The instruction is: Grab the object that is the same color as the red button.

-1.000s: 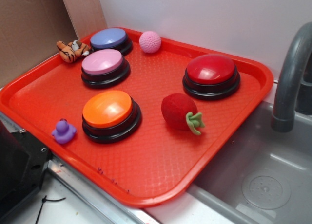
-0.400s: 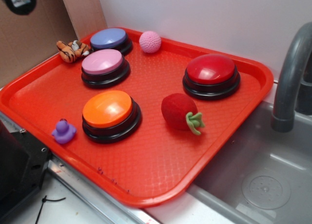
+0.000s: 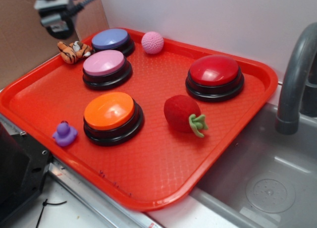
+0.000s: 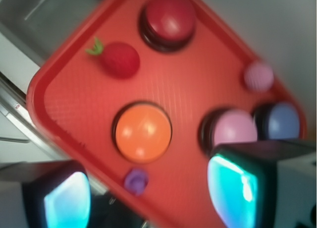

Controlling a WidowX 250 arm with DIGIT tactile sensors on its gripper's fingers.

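The gripper (image 3: 58, 27) has come further into the exterior view at the top left, high above the toy tiger (image 3: 73, 51). In the wrist view its 2 fingers (image 4: 237, 186) stand apart, released and empty. The plush strawberry (image 3: 182, 114) lies untouched on the red tray (image 3: 148, 183), just in front of the red button (image 3: 214, 77), well apart from the gripper. The approach has only begun.

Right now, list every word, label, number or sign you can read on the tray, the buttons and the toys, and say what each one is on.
None. The red tray, the red button, the orange button and the plush strawberry carry no readable text in either view; the wrist view is blurred.
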